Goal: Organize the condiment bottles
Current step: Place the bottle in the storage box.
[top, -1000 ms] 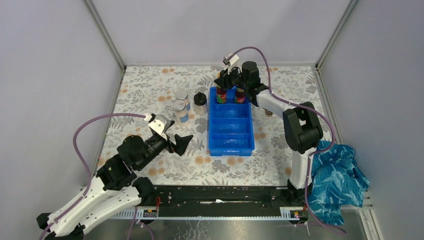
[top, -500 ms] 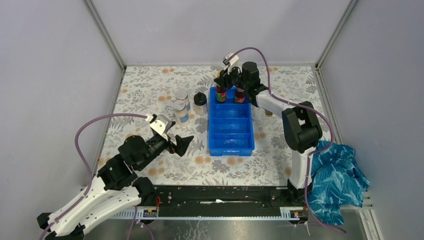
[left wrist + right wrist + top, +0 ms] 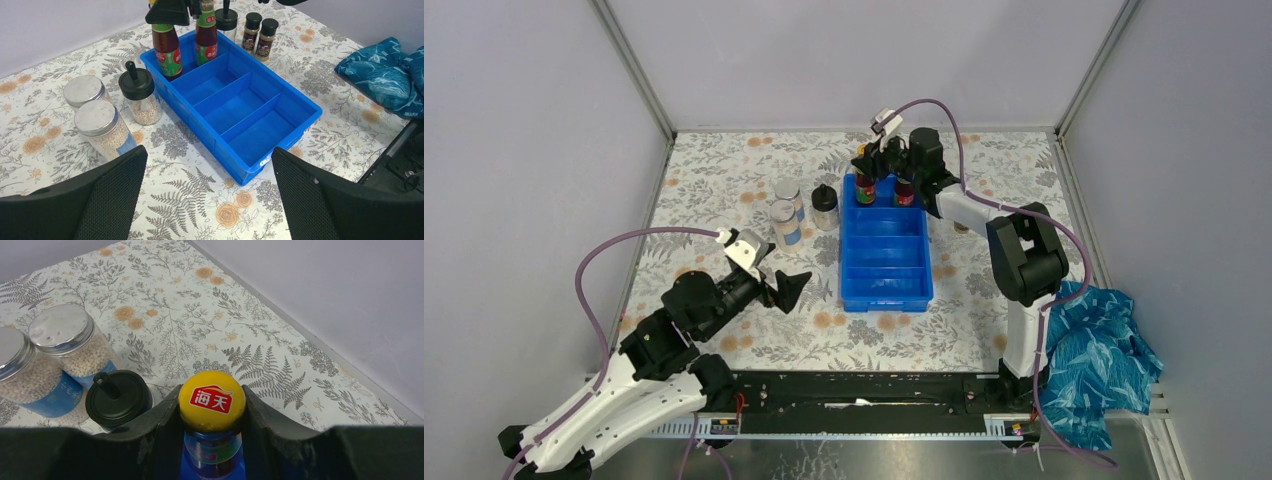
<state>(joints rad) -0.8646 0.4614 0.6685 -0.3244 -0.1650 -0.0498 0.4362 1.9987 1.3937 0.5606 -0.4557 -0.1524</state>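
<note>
Top view, upper centre, dark red bottle with yellow-orange cap (image 3: 866, 189) in far compartment of blue plastic tray (image 3: 884, 272), top hidden by right jaws clamped on it, left wrist view, left jaws apart at lower corners, right wrist view, bottle body cut off below.

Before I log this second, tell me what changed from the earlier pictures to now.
Nothing has visibly moved. The right gripper stays shut on the cap of the red sauce bottle, which stands in the far compartment of the blue tray beside its twin. The left gripper stays open, holding nothing. The silver-lidded jars stand where they were.
</note>
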